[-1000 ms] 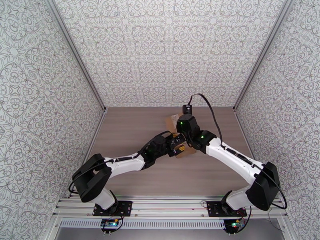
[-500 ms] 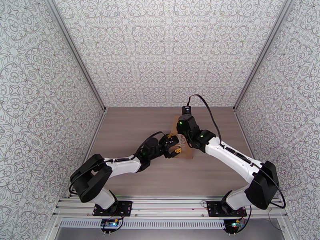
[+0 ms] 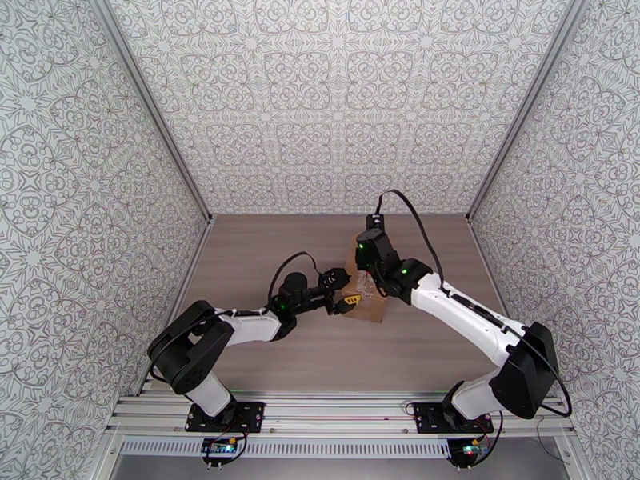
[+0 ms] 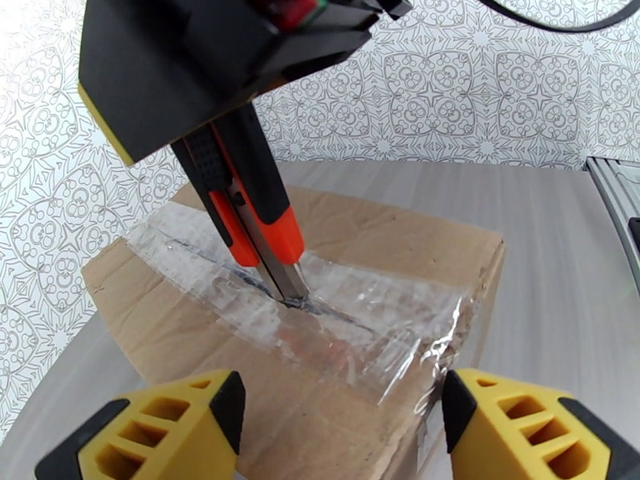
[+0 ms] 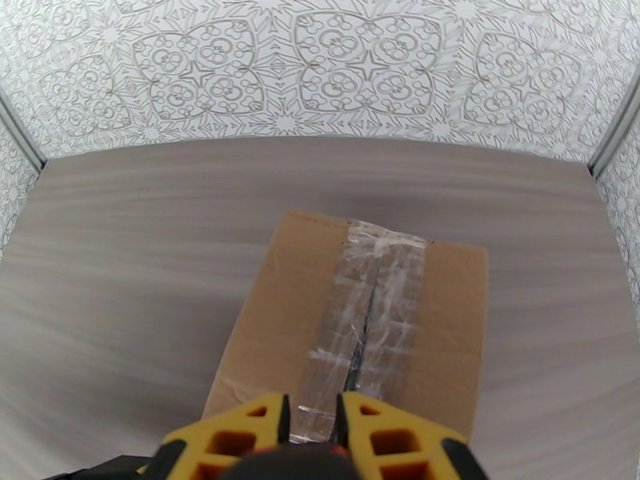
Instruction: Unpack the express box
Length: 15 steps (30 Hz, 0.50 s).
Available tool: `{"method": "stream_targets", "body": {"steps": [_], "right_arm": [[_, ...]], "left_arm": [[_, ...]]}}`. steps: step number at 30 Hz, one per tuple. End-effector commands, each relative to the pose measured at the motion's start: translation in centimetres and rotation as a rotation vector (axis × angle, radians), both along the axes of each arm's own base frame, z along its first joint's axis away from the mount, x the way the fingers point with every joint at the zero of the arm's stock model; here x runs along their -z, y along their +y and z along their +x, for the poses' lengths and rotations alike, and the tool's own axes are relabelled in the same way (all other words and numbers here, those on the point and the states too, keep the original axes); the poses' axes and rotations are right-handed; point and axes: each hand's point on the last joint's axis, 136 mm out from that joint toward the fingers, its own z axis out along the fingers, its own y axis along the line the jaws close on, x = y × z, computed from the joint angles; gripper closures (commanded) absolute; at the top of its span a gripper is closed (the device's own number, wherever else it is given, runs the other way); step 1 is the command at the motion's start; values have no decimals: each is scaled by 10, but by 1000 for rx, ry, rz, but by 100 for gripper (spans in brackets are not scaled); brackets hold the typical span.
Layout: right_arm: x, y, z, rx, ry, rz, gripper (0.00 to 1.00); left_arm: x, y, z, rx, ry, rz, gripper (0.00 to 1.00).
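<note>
Two arms meet at the express box (image 3: 372, 311). It sits flat on the wood-grain table (image 3: 256, 258), a little right of centre and toward the far half, with its flaps down.

Right gripper (image 5: 308, 411): comes down over the box from above, fingers pressed together on a red-and-black utility knife (image 4: 258, 208). The knife leans, blade end down. The metal blade (image 4: 290, 288) meets the clear tape (image 4: 336, 318) about midway along the top seam. From the right wrist I see a dark slit in the tape, running along the seam away from the fingers. The tape is wrinkled and shiny, and a loose edge curls at the near right corner of the box as the left wrist sees it.

Left gripper (image 4: 344, 418): low at the box's left end, fingers spread wide with nothing pinched. One yellow fingertip (image 4: 200, 410) shows on each side of the box's near corner. I cannot tell whether either one touches the cardboard.

Overhead, the left arm reaches in nearly level with the table. The right arm angles in from the right.
</note>
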Motion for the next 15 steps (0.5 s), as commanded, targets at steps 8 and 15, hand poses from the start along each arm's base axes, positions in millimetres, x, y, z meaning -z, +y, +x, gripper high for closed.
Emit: {"method": "stream_targets", "body": {"steps": [8, 15], "right_arm": [[4, -12, -14, 133, 123, 60, 100], [6, -13, -17, 162, 170, 59, 100]], "left_arm": [[-4, -19, -1, -42, -28, 12, 31], [3, -25, -1, -83, -46, 48, 31]]}}
